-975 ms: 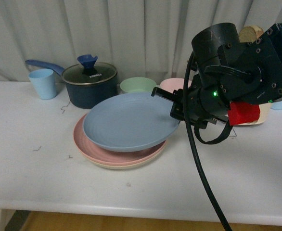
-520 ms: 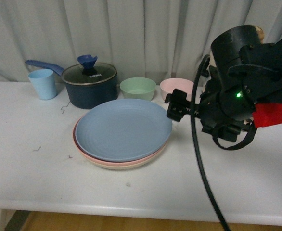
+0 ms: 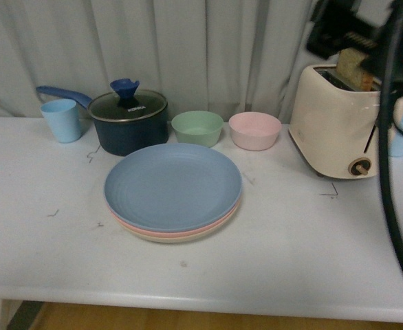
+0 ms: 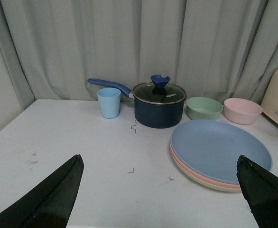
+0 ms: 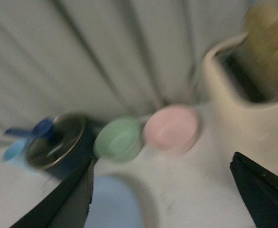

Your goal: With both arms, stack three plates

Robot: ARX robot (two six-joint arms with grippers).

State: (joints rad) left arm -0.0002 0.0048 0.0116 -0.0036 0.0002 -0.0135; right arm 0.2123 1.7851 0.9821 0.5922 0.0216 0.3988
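The three plates lie stacked in the middle of the white table. The blue plate point(image 3: 172, 185) is on top, the pink plate point(image 3: 188, 232) shows as a rim under it, and the cream plate point(image 3: 170, 238) is at the bottom. The stack also shows in the left wrist view point(image 4: 219, 149). My left gripper point(image 4: 160, 190) is open and empty, high over the table to the left of the stack. My right gripper point(image 5: 160, 190) is open and empty, raised at the far right near the toaster; its view is blurred and shows a blue plate edge point(image 5: 115, 204).
Behind the stack stand a dark blue pot with lid point(image 3: 127, 120), a light blue cup point(image 3: 61, 119), a green bowl point(image 3: 197, 128) and a pink bowl point(image 3: 254, 130). A cream toaster point(image 3: 335, 120) with toast stands at the right. A black cable point(image 3: 390, 158) hangs at the right.
My right gripper let go of the blue plate, which settled flat on the pink plate. The right arm then rose up and back to the far right, uncovering the toaster.
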